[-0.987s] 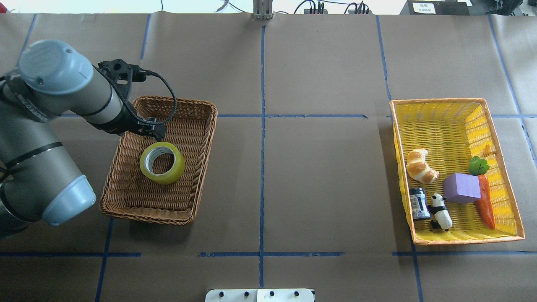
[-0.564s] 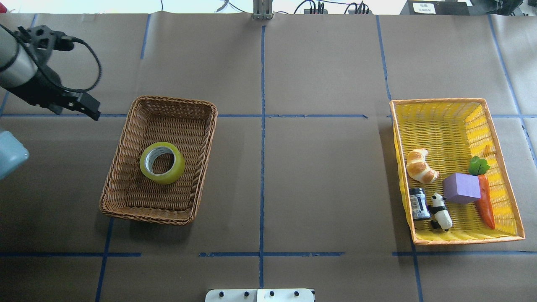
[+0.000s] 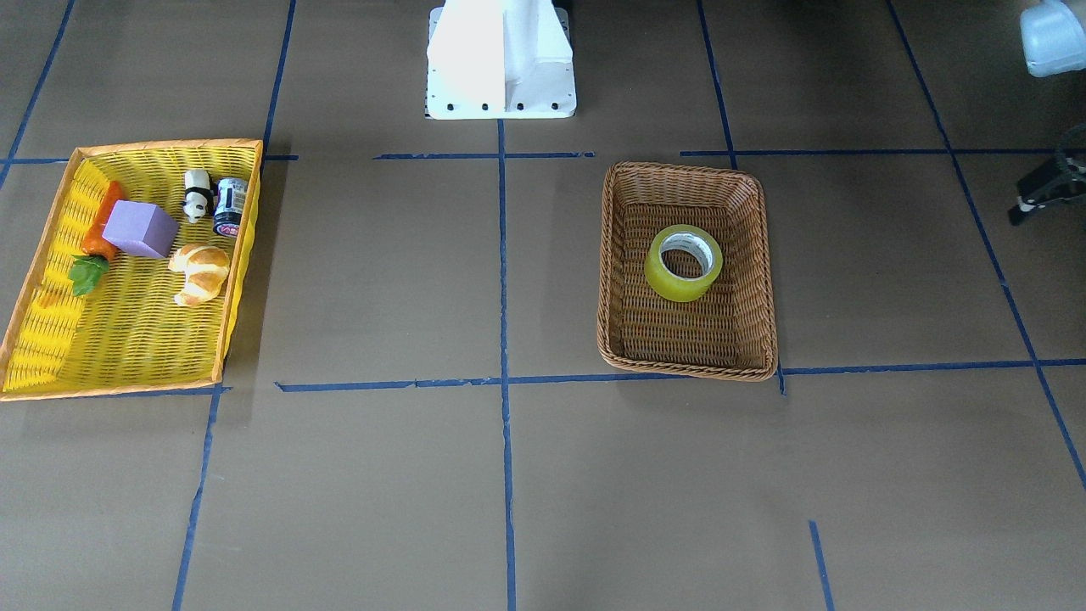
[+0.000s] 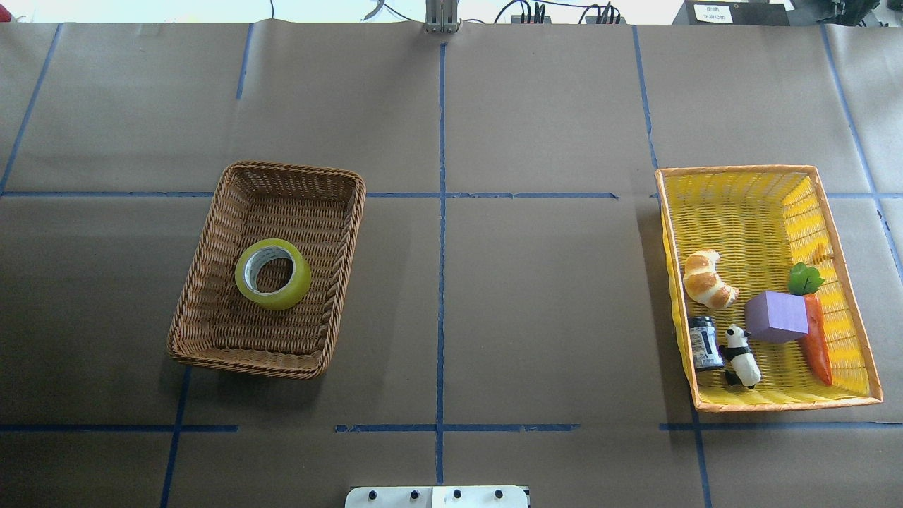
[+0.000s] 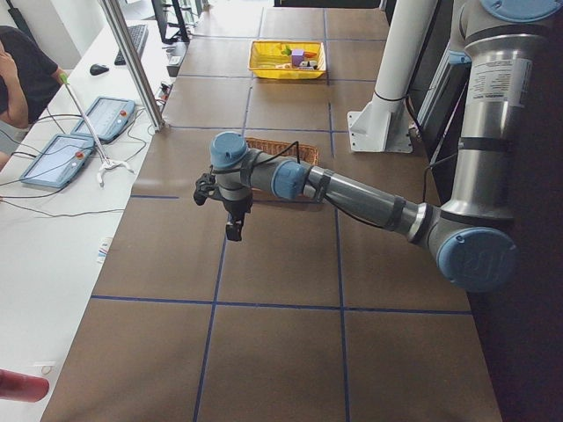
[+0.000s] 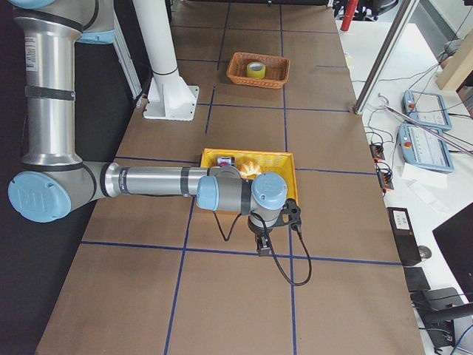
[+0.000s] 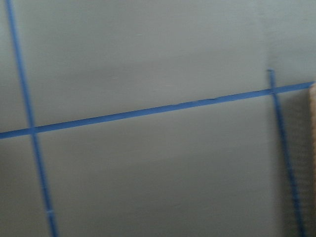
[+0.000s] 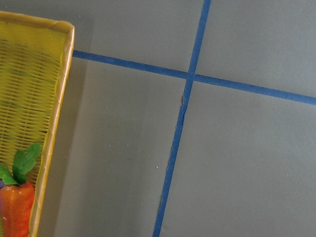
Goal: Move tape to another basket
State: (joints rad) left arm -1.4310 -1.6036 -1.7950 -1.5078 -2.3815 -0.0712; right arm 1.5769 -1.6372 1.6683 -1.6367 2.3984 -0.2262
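The yellow-green tape roll (image 4: 273, 274) lies flat in the brown wicker basket (image 4: 338, 268) on the table's left half. It also shows in the front-facing view (image 3: 684, 262), inside the basket (image 3: 679, 170). No gripper touches it. My left gripper (image 5: 233, 230) hangs over bare table well to the left of the basket. Only a dark part of it shows at the front-facing view's right edge (image 3: 1039, 191), and I cannot tell if it is open. My right gripper (image 6: 263, 248) hangs beside the yellow basket's outer side; I cannot tell its state.
The yellow orange-rimmed basket (image 4: 741, 169) on the right holds a croissant (image 4: 707, 279), a purple block (image 4: 776, 317), a carrot (image 4: 816, 339), a toy panda (image 4: 742, 356) and a small can (image 4: 703, 342). The robot's white base (image 3: 501, 59) stands at the table's near edge.
My left arm has pulled back from over the brown basket to the left and out of the overhead view. The tape has stayed in the basket.
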